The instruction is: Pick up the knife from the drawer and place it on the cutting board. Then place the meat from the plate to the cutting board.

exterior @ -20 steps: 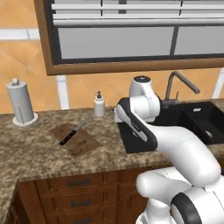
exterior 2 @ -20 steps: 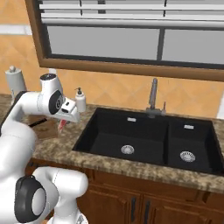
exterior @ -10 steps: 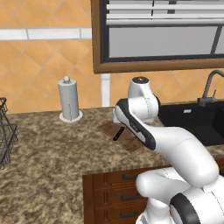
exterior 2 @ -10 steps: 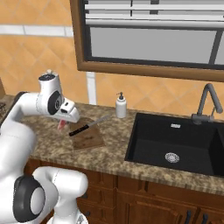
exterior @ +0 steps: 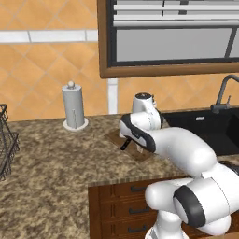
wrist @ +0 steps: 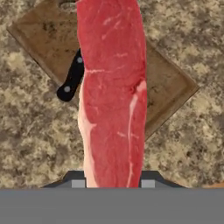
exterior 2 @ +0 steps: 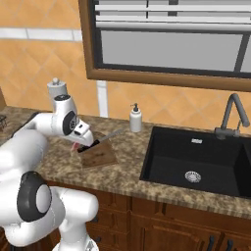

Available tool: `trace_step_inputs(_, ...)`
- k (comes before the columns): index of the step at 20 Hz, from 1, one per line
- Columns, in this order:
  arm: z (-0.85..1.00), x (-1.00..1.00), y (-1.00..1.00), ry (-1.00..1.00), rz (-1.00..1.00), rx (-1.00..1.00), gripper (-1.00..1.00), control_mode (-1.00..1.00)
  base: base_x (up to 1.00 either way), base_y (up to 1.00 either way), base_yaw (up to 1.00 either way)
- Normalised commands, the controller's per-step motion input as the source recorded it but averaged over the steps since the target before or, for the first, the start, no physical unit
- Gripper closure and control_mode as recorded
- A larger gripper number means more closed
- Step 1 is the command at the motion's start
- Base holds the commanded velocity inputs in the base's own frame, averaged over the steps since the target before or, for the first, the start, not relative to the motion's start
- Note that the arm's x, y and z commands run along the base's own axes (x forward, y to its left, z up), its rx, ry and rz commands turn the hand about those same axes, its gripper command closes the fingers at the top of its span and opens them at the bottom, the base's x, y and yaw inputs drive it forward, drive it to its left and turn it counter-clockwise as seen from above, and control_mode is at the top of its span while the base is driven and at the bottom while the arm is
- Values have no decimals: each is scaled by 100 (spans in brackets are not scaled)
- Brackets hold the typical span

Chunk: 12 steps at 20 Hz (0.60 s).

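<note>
Gripper [wrist: 111,181] of mine is clamped on the meat [wrist: 113,87], which hangs down the middle of the hand view over the cutting board [wrist: 168,89]. On that board lies the knife [wrist: 72,81], handle toward the left. Around them in the right base view: soap dispenser [exterior 2: 136,118] at centre, sink [exterior 2: 196,166] at right, paper towel roll [exterior: 73,106]. No writing is readable.

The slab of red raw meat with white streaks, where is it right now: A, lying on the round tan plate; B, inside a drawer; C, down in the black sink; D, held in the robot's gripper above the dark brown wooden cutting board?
D: the hand view shows the slab of red raw meat clamped in the gripper, hanging over the dark brown wooden cutting board, where the black-handled knife already lies.
</note>
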Motion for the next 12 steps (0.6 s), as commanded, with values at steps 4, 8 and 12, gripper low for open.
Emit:
trace_step_inputs(4, -52, 36, -16, 8, -29, 0, 100, -100, 0, 0, 0)
trace_step_inputs(8, -43, 41, -7, 9, -29, 0, 100, -100, 0, 0, 0)
trace_step_inputs(12, -32, 34, -9, 9, -24, 0, 100, -100, 0, 0, 0)
